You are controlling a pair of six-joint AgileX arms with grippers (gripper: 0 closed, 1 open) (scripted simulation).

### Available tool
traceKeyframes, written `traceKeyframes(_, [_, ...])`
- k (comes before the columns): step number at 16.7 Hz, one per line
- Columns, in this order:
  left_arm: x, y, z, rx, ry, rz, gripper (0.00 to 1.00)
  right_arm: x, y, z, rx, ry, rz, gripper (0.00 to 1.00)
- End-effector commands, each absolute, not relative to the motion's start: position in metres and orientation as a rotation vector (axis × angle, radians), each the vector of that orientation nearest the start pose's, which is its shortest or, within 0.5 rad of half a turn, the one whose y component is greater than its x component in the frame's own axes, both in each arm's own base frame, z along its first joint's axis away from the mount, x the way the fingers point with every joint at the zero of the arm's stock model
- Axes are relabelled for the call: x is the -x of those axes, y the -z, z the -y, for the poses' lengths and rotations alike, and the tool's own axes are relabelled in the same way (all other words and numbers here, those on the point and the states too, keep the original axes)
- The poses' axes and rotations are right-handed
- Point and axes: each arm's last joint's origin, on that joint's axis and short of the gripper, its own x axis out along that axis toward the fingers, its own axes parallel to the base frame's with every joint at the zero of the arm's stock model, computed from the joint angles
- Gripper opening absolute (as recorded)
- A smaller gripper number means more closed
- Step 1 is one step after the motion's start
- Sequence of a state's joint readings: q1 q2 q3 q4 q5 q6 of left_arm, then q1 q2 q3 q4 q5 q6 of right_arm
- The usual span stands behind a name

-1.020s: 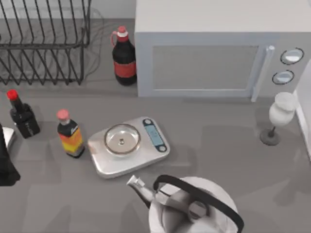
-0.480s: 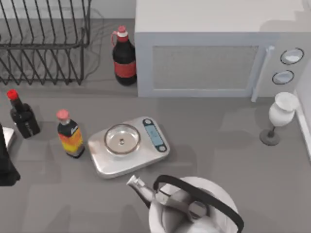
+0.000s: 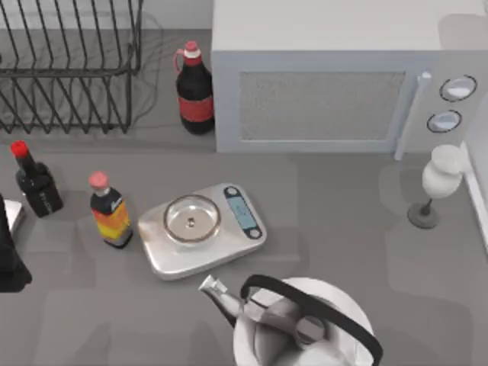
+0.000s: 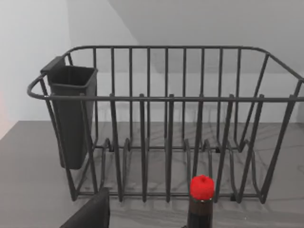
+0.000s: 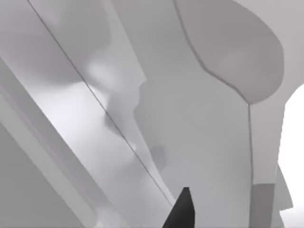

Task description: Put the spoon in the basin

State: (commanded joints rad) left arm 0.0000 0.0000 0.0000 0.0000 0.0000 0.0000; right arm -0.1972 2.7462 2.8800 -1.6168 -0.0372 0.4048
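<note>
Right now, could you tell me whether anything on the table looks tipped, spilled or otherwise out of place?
Nothing looks spilled or knocked over. The cola bottle, the two sauce bottles, and the wine glass all stand upright. The kitchen scale sits askew to the table edge, and the kettle rests on the table.

Glossy metal scale [image 3: 202, 229], black wire rack [image 3: 69, 65], matt table [image 3: 343, 229]

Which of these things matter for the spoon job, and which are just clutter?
Job: left arm, parked at left edge; spoon and basin I cannot identify.
Clutter: dish rack, cola bottle, microwave, scale, kettle, wine glass, dark sauce bottle, orange sauce bottle.
</note>
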Motion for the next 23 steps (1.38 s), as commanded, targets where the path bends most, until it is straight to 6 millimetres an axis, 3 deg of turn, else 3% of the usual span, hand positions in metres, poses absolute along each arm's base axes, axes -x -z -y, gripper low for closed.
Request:
traceKeyframes(10, [-0.106,-0.16,0.001,0.0,0.0,0.0,1.0,-0.508,-0.197,0.09,-0.498,0.401,-1.398,0.0])
traceKeyframes(17, [-0.106,-0.16,0.001,0.0,0.0,0.0,1.0,-0.507,-0.152,0.089,-0.498,0.417,-1.461,0.0])
traceKeyframes(23, [-0.106,-0.16,0.001,0.0,0.0,0.0,1.0,-0.506,-0.152,0.088,-0.492,0.414,-1.435,0.0])
